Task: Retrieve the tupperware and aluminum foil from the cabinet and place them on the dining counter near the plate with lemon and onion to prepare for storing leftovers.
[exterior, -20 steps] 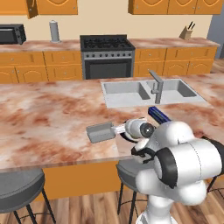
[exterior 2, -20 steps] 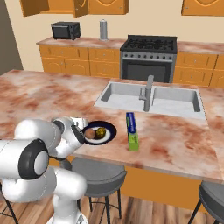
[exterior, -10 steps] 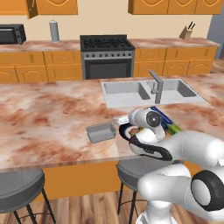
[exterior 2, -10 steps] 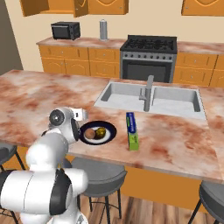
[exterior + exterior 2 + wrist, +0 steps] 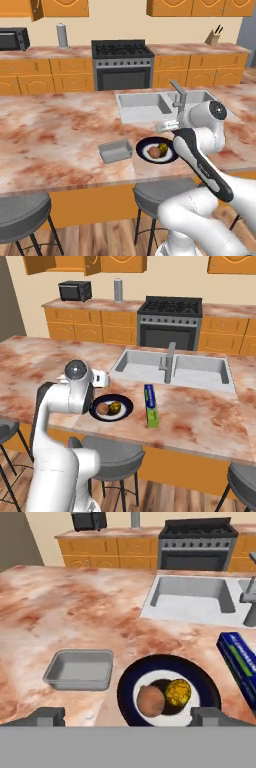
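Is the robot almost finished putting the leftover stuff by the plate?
It looks nearly done. The grey container sits on the island counter on one side of the plate, which holds the lemon and onion. The foil box lies on the other side. The gripper is open above the plate, holding nothing. Nothing seems left to fetch.

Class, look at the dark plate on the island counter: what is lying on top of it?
On the plate lie a reddish-brown onion and a yellow lemon, touching. They cover part of its pale centre.
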### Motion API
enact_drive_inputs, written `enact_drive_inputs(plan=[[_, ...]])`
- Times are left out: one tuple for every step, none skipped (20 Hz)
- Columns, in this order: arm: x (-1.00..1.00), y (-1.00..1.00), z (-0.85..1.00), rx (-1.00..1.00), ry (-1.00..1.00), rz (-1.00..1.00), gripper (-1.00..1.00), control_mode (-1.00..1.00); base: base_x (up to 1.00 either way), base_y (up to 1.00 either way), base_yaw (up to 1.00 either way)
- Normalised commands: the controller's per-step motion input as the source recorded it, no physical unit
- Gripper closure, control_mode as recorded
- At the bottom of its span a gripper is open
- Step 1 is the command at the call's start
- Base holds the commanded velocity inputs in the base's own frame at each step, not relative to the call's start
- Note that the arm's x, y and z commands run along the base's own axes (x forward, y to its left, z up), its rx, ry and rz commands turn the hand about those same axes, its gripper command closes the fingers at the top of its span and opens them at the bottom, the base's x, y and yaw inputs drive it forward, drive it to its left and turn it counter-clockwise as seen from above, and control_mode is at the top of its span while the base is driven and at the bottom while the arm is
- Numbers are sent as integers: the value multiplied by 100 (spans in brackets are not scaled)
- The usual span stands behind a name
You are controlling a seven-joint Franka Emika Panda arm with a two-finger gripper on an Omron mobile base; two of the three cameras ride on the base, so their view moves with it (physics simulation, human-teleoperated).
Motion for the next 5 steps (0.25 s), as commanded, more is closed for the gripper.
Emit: enact_drive_inputs(plan=[[-79,-96,-17,17,-10,17,-100,-100,0,0,0],[-81,-94,-16,18,-12,17,-100,-100,0,0,0],[-84,-96,-15,21,-13,18,-100,-100,0,0,0],[-84,-96,-14,21,-13,19,-100,-100,0,0,0],[-86,-98,-15,21,-13,19,-100,-100,0,0,0]])
